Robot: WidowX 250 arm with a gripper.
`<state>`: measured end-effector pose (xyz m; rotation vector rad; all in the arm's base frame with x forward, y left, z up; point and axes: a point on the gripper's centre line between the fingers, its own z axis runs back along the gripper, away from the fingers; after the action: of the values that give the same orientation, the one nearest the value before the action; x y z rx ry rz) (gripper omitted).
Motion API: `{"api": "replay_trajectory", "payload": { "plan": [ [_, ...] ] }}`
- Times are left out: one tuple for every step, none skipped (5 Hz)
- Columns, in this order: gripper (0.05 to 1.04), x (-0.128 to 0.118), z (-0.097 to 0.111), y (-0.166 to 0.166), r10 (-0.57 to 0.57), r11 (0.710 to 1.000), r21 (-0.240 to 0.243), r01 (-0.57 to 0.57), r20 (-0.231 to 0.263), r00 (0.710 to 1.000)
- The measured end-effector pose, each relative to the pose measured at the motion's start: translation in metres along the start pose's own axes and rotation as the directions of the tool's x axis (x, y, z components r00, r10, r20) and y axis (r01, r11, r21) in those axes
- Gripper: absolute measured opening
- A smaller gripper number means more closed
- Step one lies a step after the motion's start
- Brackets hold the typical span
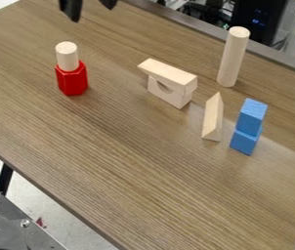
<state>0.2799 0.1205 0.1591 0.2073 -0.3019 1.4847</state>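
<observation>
black gripper (pixel 90 6) is hanging up top, jaws parted, nearest a short peg (pixel 67 56) standing on a red block (pixel 72 80); two blue blocks (pixel 252 116) are sitting stacked farther off.

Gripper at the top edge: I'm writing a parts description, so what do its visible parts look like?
The gripper has two dark black fingers, solid-looking and narrowing to blunt, angular tips. I can make out no markings or cables on these parts.
</observation>
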Motion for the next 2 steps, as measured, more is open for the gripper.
{"api": "replay_trajectory", "payload": {
  "plan": [
    [0.985,-0.001,-0.018,0.006,-0.025,1.000,-0.012,0.025,0.024,0.999],
    [0.985,0.001,-0.040,0.009,-0.062,0.998,-0.020,0.064,0.052,0.997]
  ]
}}
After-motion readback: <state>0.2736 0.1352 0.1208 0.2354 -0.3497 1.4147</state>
